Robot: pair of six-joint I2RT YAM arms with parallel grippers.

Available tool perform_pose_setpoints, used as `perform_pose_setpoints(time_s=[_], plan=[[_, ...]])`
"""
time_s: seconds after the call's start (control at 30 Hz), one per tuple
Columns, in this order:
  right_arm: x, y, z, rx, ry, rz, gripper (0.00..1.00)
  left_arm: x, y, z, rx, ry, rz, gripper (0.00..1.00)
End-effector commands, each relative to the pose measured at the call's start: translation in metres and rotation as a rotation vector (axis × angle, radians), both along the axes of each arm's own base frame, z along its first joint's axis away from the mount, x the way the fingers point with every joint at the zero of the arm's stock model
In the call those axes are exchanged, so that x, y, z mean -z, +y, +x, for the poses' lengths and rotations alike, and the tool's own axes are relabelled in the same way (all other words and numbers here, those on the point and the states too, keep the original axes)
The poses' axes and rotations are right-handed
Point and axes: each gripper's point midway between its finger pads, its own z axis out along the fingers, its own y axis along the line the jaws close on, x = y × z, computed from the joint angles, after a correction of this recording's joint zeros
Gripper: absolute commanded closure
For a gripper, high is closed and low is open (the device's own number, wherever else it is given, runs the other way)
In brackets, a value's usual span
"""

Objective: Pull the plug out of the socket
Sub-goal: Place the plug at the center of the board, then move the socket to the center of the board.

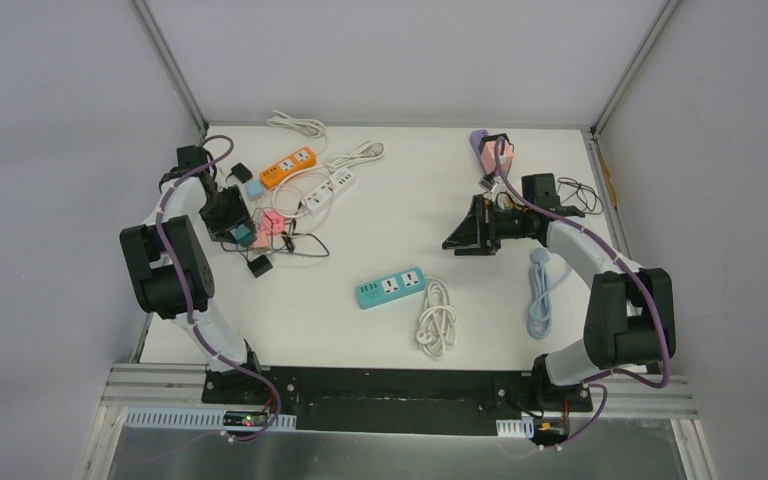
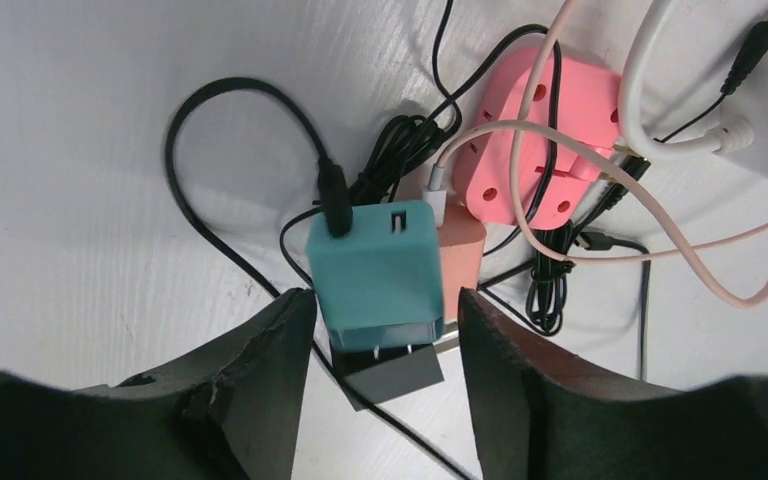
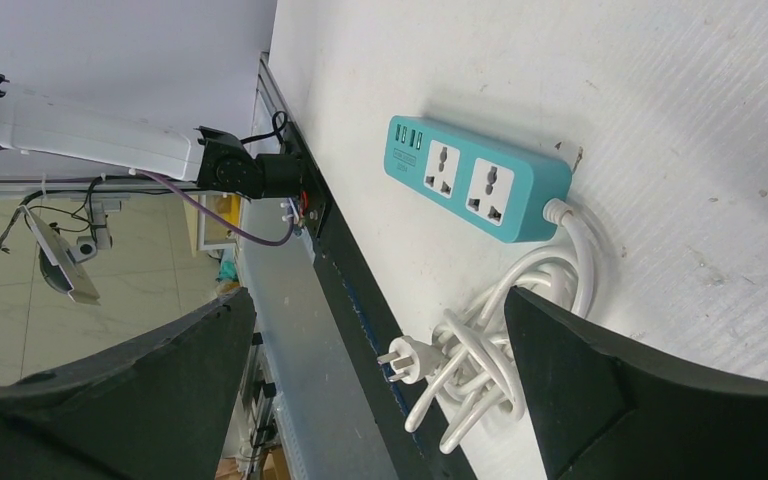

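Note:
A teal plug block (image 2: 375,270) lies between the fingers of my left gripper (image 2: 385,305). A black cable runs into its top, and its two bare prongs point toward me above a dark grey block (image 2: 397,375). The left finger (image 2: 270,370) sits against the plug's side. The right finger (image 2: 520,380) stands a little off it, so the jaws are open. The pink socket cube (image 2: 545,140) lies apart to the upper right, crossed by cables, with a salmon plug (image 2: 462,255) beside the teal one. My right gripper (image 1: 465,232) hovers open and empty.
Orange (image 1: 288,167) and white (image 1: 328,190) power strips lie behind the left gripper amid tangled cables. A teal power strip (image 1: 390,287) with a coiled white cord (image 1: 437,320) sits at centre front. A light blue cable (image 1: 540,295) and a purple-pink socket (image 1: 490,150) are on the right.

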Motion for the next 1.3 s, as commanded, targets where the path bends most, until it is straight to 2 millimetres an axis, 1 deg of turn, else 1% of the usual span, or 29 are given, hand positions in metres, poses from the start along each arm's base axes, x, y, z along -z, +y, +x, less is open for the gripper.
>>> perform_pose_setpoints(time_s=[0.0,0.1,0.23,0.33,0.4,0.63,0.67,0.7,0.73,0.8,0.83,0.97,1.03,1.07,1.17,1.27], plan=[[-0.011,-0.001,0.007,-0.006,-0.075,0.001,0.00,-0.042,0.008,0.008,-0.015,-0.117,0.045,0.42],[-0.011,-0.002,0.007,-0.008,-0.077,-0.001,0.00,-0.059,0.009,0.008,-0.019,-0.157,0.066,0.38],[-0.011,-0.002,0.006,-0.012,-0.085,-0.003,0.00,-0.084,0.009,0.006,-0.016,-0.220,0.087,0.37],[-0.011,-0.003,0.005,-0.018,-0.102,-0.010,0.00,-0.108,0.005,0.002,-0.007,-0.286,0.089,0.37],[-0.010,-0.004,0.004,-0.022,-0.108,-0.019,0.00,-0.127,-0.003,-0.005,0.007,-0.342,0.073,0.37],[-0.001,-0.008,0.001,-0.035,-0.139,-0.058,0.00,-0.168,-0.036,-0.035,0.044,-0.539,-0.002,0.36],[-0.001,-0.008,0.000,-0.036,-0.140,-0.057,0.00,-0.174,-0.041,-0.039,0.051,-0.572,-0.019,0.34],[-0.001,-0.008,0.000,-0.036,-0.139,-0.056,0.00,-0.179,-0.047,-0.042,0.059,-0.610,-0.041,0.27],[-0.001,-0.009,0.000,-0.035,-0.135,-0.058,0.00,-0.183,-0.055,-0.046,0.062,-0.643,-0.080,0.20],[0.003,-0.009,0.000,-0.049,-0.158,-0.065,0.00,-0.186,-0.070,-0.048,0.063,-0.714,-0.171,0.11],[0.004,-0.010,0.000,-0.050,-0.160,-0.071,0.00,-0.185,-0.075,-0.050,0.051,-0.731,-0.219,0.09],[0.008,-0.011,-0.002,-0.057,-0.166,-0.085,0.00,-0.170,-0.090,-0.056,0.036,-0.721,-0.339,0.07],[0.008,-0.012,-0.002,-0.059,-0.174,-0.089,0.00,-0.168,-0.094,-0.060,0.025,-0.710,-0.375,0.03],[0.009,-0.012,-0.003,-0.060,-0.176,-0.090,0.00,-0.168,-0.096,-0.062,0.024,-0.712,-0.388,0.01],[0.009,-0.012,-0.003,-0.063,-0.182,-0.092,0.00,-0.181,-0.110,-0.072,0.069,-0.757,-0.385,0.01],[0.010,-0.012,-0.002,-0.065,-0.183,-0.094,0.00,-0.189,-0.136,-0.087,0.160,-0.807,-0.330,0.01]])
